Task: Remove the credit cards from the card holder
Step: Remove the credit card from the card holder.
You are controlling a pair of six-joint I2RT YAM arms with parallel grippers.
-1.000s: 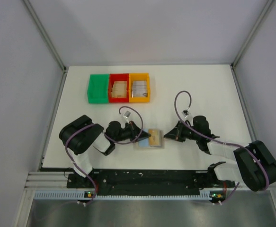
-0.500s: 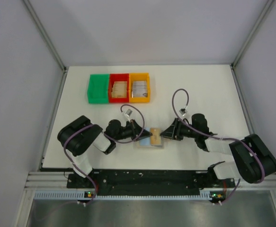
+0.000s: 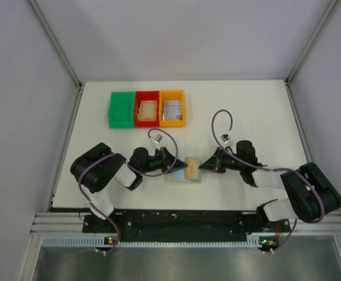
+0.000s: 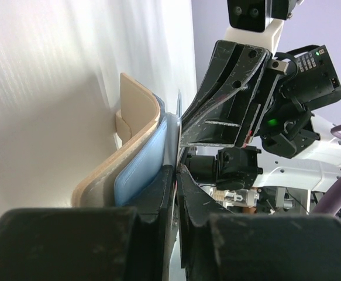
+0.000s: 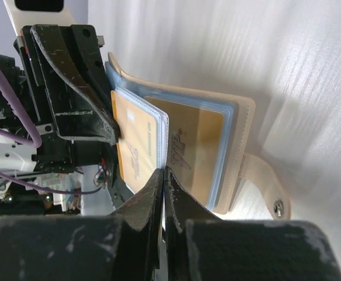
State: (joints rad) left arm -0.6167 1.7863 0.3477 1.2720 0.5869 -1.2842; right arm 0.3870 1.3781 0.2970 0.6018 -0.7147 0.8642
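I see the tan leather bifold card holder (image 3: 188,173) lying open on the white tabletop (image 3: 252,111) between both arms, grey panel walls (image 3: 182,35) around; left gripper (image 4: 176,170) clamps its blue-grey leaf; right gripper (image 5: 163,171) is pinched closed at a sleeve's edge

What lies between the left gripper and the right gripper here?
The card holder, opened, with tan credit cards in its blue sleeves. The left gripper pinches one leaf of it. This is clearest in the right wrist view.
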